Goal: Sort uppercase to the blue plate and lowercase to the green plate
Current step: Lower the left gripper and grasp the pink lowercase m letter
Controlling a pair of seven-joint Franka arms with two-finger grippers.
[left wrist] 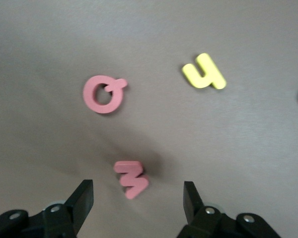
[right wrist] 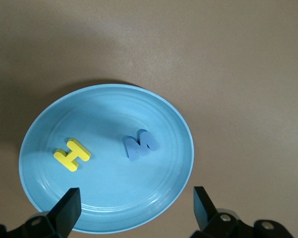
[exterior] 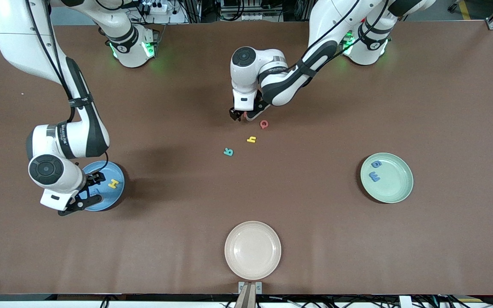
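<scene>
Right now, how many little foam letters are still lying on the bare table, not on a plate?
4: a red w between the left gripper's open jaws, with red Q, yellow h and teal R each nearer the front camera.

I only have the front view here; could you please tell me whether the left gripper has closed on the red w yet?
Observer: Not yet. The left gripper is open, and the red w lies on the table between its fingers, touching neither.
Operator: Thank you. Is anything in the blue plate besides the yellow H? The right gripper covers part of it for me.
Observer: Yes, a blue W lies in it beside the yellow H, under the open right gripper.
</scene>
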